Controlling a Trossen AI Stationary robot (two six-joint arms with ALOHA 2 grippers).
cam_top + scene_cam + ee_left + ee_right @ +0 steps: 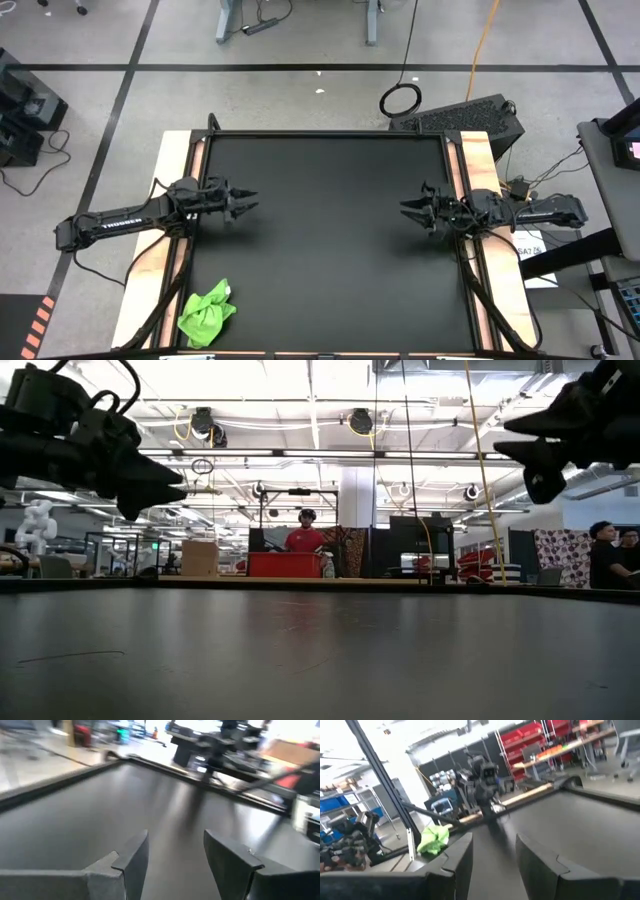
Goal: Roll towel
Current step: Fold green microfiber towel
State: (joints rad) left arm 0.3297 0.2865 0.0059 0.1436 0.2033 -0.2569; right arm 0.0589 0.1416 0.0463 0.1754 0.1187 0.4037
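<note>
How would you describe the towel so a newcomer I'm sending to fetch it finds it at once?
Start at the black table seen from above, then go to its near corner on the left arm's side, in front of the left claw. There the towel lies crumpled in a heap at the mat's edge. It is the only bright green thing in sight.

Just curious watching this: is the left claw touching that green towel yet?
Apart. The high view shows bare black table between the left gripper and the crumpled towel near the table's edge.
</note>
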